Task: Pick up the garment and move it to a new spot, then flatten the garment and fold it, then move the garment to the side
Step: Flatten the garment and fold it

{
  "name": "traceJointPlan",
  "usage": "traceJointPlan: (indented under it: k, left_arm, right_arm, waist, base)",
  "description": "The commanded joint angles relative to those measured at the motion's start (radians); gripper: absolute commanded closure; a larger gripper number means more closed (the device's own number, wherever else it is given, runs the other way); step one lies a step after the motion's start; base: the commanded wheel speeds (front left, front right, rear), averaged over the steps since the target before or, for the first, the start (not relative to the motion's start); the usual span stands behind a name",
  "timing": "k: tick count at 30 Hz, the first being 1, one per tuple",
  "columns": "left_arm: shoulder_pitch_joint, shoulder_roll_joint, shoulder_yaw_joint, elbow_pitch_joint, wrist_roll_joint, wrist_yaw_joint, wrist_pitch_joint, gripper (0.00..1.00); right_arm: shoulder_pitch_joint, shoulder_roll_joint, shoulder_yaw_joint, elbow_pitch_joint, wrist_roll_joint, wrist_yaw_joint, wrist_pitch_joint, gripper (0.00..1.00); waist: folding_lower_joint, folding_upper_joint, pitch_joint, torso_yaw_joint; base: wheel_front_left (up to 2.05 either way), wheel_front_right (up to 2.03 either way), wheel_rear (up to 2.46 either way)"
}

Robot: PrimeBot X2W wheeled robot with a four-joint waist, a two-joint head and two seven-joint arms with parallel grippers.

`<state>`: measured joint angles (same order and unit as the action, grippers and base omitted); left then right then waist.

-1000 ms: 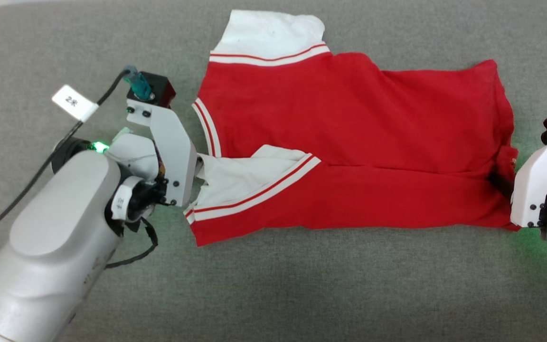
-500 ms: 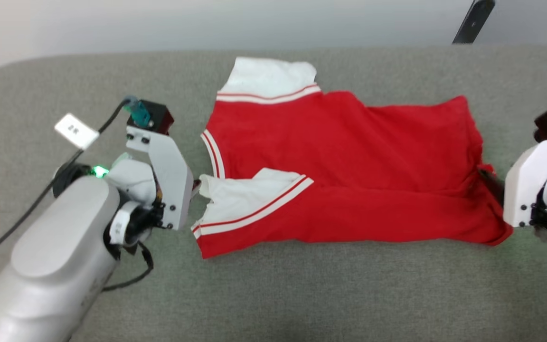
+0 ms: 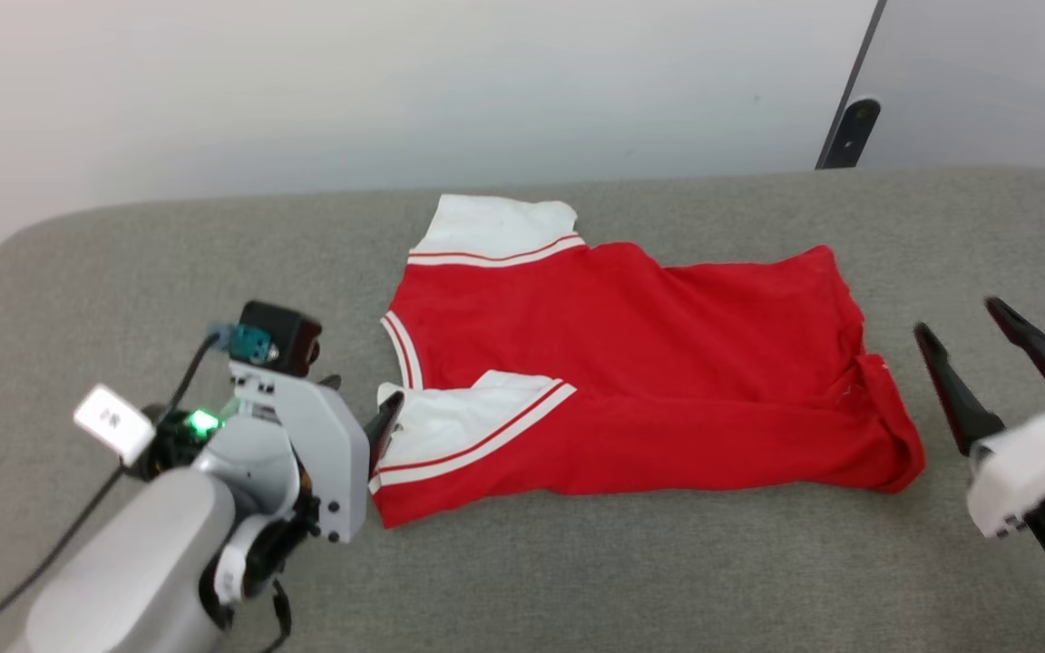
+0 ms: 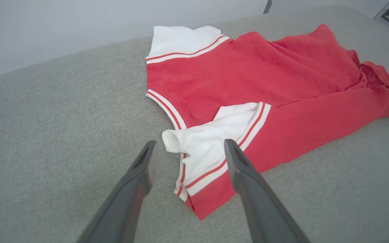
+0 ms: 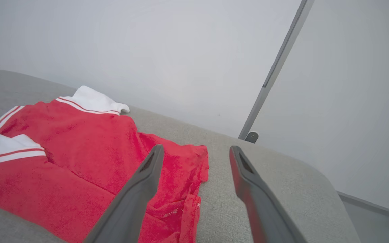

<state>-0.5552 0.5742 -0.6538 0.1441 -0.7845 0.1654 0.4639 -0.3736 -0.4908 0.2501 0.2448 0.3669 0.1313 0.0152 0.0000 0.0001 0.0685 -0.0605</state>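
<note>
surface: table (image 3: 577,562), covered in grey woven fabric, corners rounded | load: the garment (image 3: 631,363) lies directly on it, mid-table, nearer the far edge | lay: red body spread flat, near long edge folded over, white striped panels at left end, right end rumpled

Blurred in the head view and cut off at its right edge: the right tool (image 3: 958,319). Mostly hidden there behind its own pale bracket (image 3: 327,453): the left tool (image 3: 361,399); too small to read, the print on the white tag (image 3: 112,423). Cropped by the left and bottom edges of the right wrist view: the garment (image 5: 79,162).
</note>
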Motion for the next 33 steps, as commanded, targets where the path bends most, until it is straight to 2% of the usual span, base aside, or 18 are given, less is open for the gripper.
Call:
traceJointPlan:
  k: [1, 7, 15, 23, 25, 31, 33]
  left_arm:
    - [0.034, 0.003, 0.006, -0.019, 0.002, 0.005, -0.03, 0.0]
    - [0.084, 0.017, 0.027, -0.051, -0.031, 0.025, -0.037, 0.0]
    - [0.054, 0.041, 0.034, -0.013, -0.096, 0.037, 0.092, 0.0]
    - [-0.01, 0.03, 0.028, 0.096, -0.162, 0.048, 0.253, 0.0]
    - [-0.027, 0.03, 0.031, 0.14, -0.18, 0.07, 0.303, 0.0]
    - [-0.07, 0.027, -0.002, 0.257, -0.182, 0.1, 0.418, 0.0]
    - [-0.072, 0.008, -0.004, 0.297, -0.195, 0.113, 0.436, 0.0]
  right_arm:
    - [0.051, 0.009, -0.036, -0.016, -0.027, -0.001, -0.056, 0.0]
    - [0.177, 0.086, -0.157, -0.101, -0.122, -0.001, -0.174, 0.0]
    - [0.281, 0.189, -0.243, -0.221, -0.181, -0.001, -0.159, 0.0]
    - [0.303, 0.234, -0.282, -0.284, -0.176, -0.001, -0.133, 0.0]
    - [0.302, 0.243, -0.289, -0.294, -0.17, -0.001, -0.127, 0.0]
    - [0.28, 0.256, -0.292, -0.3, -0.155, -0.001, -0.116, 0.0]
    - [0.272, 0.252, -0.287, -0.292, -0.143, -0.001, -0.116, 0.0]
  waist:
    - [0.0, -0.0001, -0.019, -0.011]
    - [0.0, -0.0001, -0.011, -0.042]
    - [0.0, -0.0001, 0.037, -0.112]
    - [0.0, -0.0001, 0.086, -0.17]
    - [0.0, -0.0001, 0.099, -0.183]
    - [0.0, -0.0001, 0.134, -0.209]
    - [0.0, -0.0001, 0.145, -0.213]
  base:
    - [0.0, 0.0, 0.0]
    - [0.0, 0.0, 0.0]
    - [0.0, 0.0, 0.0]
    - [0.0, 0.0, 0.0]
    - [0.0, 0.0, 0.0]
    - [0.0, 0.0, 0.0]
    - [0.0, 0.0, 0.0]
